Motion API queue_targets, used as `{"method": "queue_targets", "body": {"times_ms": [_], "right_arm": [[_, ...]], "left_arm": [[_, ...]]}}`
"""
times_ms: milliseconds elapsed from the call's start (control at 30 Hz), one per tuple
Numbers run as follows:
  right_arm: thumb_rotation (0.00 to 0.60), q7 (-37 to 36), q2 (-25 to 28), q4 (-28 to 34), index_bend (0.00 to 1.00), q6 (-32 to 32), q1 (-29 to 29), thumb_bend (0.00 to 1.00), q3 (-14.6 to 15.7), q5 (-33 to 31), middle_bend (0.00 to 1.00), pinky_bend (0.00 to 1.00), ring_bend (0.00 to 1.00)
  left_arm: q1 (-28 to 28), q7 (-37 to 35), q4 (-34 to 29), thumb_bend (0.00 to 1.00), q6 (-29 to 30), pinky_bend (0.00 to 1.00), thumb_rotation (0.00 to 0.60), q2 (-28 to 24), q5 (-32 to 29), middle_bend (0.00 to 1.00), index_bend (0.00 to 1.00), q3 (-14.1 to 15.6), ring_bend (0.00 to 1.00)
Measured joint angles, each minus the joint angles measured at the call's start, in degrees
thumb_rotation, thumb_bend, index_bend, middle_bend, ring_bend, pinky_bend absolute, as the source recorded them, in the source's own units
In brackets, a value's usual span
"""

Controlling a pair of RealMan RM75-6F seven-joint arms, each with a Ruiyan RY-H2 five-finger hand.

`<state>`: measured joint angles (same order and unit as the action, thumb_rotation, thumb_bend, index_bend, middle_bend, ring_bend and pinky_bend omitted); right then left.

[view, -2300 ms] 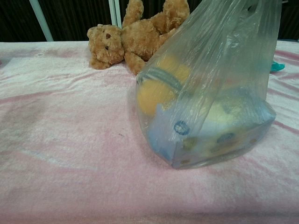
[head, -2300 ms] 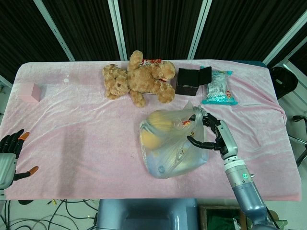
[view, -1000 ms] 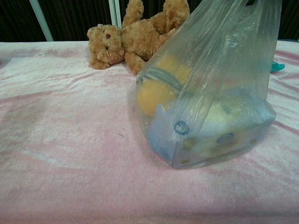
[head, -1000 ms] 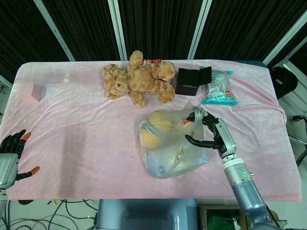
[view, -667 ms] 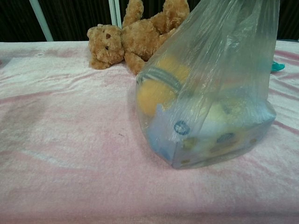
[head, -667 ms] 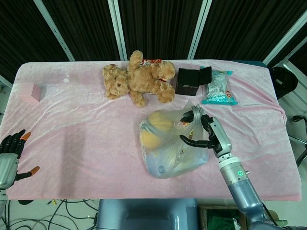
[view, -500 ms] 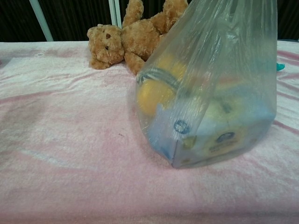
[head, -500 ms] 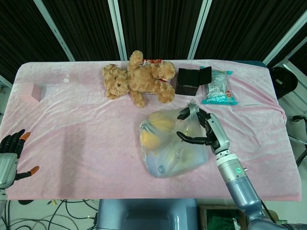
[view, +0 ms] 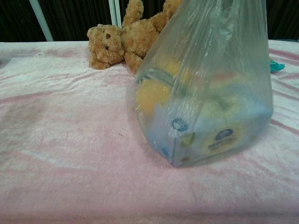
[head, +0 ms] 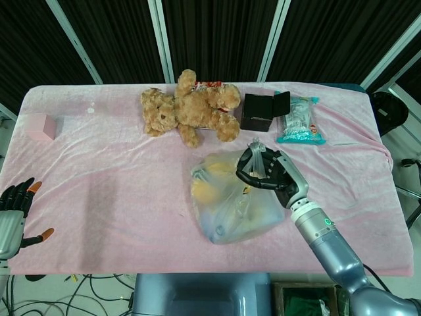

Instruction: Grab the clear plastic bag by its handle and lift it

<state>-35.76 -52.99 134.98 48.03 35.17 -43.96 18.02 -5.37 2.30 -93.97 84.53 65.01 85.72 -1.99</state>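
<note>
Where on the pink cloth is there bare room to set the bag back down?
Widest bare stretch: left of the clear plastic bag, between pink block and teddy bear behind and the left hand at the near edge. Crowded: the back row of bear, black box and snack packet. The right hand grips the handle.

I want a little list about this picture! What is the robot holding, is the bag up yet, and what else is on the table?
holding: right hand grips the handle of the clear plastic bag
bag: bottom seems to rest on the pink tablecloth
inside bag: something yellow, a printed box
left hand: open, at the table's near edge
also on table: brown teddy bear, black box, teal snack packet, small pink block
</note>
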Motion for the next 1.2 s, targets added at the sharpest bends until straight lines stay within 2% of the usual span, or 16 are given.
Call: {"method": "queue_targets", "body": {"times_ms": [167, 267, 367, 433, 500, 600, 700, 967, 1200], "right_arm": [[0.600, -4.8, 4.6, 0.0, 0.59, -5.7, 0.1, 0.12, -3.3, -6.0, 0.59, 0.55, 0.53], [0.600, -7.5, 6.5, -0.1, 0.65, -7.6, 0.4, 0.16, -5.8, -8.8, 0.65, 0.64, 0.59], [0.600, -8.7, 9.1, -0.9, 0.77, -8.6, 1.5, 0.32, -7.7, -11.0, 0.78, 0.82, 0.77], [0.600, -8.4, 10.8, -1.4, 0.89, -8.0, 2.8, 0.49, -8.2, -12.4, 0.90, 0.95, 0.89], [0.600, -8.2, 12.0, -1.6, 0.96, -7.2, 3.8, 0.61, -8.5, -13.7, 0.97, 1.00, 0.97], [0.600, -8.0, 13.8, -1.7, 1.00, -5.7, 4.8, 0.73, -8.7, -16.0, 1.00, 1.00, 1.00], [0.600, -7.7, 15.2, -1.5, 1.00, -4.8, 5.7, 0.76, -8.5, -18.2, 1.00, 1.00, 1.00], [0.600, -7.5, 16.9, -1.7, 1.00, -7.0, 7.4, 0.77, -8.0, -19.8, 1.00, 1.00, 1.00], [0.600, -8.0, 19.3, -1.6, 1.00, -7.2, 8.8, 0.77, -10.0, -20.4, 1.00, 1.00, 1.00]], "left_arm": [[0.0, 0.0, 0.0, 0.00, 0.0, 0.00, 0.600, 0.0, -0.1, 0.00, 0.00, 0.0, 0.00], [0.0, 0.0, 0.0, 0.00, -0.1, 0.00, 0.600, 0.0, -0.1, 0.00, 0.00, 0.0, 0.00], [-0.1, 0.1, 0.0, 0.00, -0.2, 0.00, 0.600, 0.0, -0.1, 0.00, 0.00, 0.0, 0.00], [-0.1, 0.1, -0.1, 0.00, -0.2, 0.00, 0.600, 0.0, -0.2, 0.00, 0.00, 0.0, 0.00], [-0.1, 0.0, 0.0, 0.00, -0.2, 0.00, 0.600, 0.0, -0.2, 0.00, 0.00, 0.0, 0.00], [-0.1, 0.0, 0.0, 0.00, -0.1, 0.00, 0.600, 0.0, 0.0, 0.00, 0.00, 0.0, 0.00], [0.0, 0.0, -0.1, 0.00, -0.1, 0.00, 0.600, 0.0, 0.0, 0.00, 0.00, 0.1, 0.00], [0.0, 0.2, -0.1, 0.00, -0.1, 0.00, 0.600, 0.0, 0.0, 0.00, 0.00, 0.1, 0.00], [-0.1, 0.3, -0.1, 0.00, -0.3, 0.00, 0.600, 0.1, -0.2, 0.00, 0.00, 0.0, 0.00]]}}
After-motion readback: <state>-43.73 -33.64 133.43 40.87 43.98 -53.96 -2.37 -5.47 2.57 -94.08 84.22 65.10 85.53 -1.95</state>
